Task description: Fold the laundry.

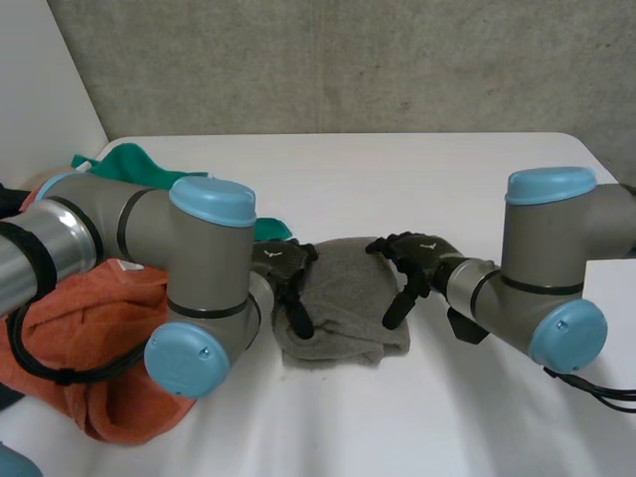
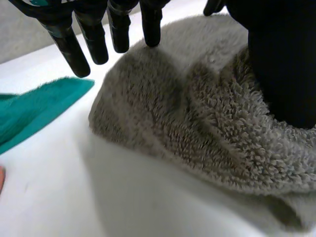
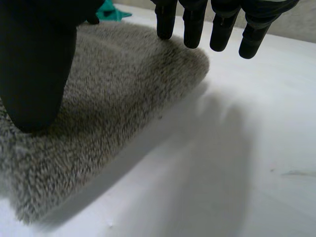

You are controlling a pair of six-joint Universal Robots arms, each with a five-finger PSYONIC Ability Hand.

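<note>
Lying folded in mid surface (image 1: 417, 169), the grey towel (image 1: 343, 298) has the left hand (image 1: 281, 266) at its left edge and the right hand (image 1: 422, 255) at its right edge. Both hands are wide, fingers straight, thumbs resting on the towel.

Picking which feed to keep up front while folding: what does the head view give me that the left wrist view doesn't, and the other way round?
Head view adds: the orange cloth by the left arm, the right hand in full on the towel's right side, and the towel's whole outline. Left wrist view adds: the towel's pile and layered edge close up, with the left hand's straight fingers at its far edge. Both share the towel, the green cloth, the left hand and the table.
</note>
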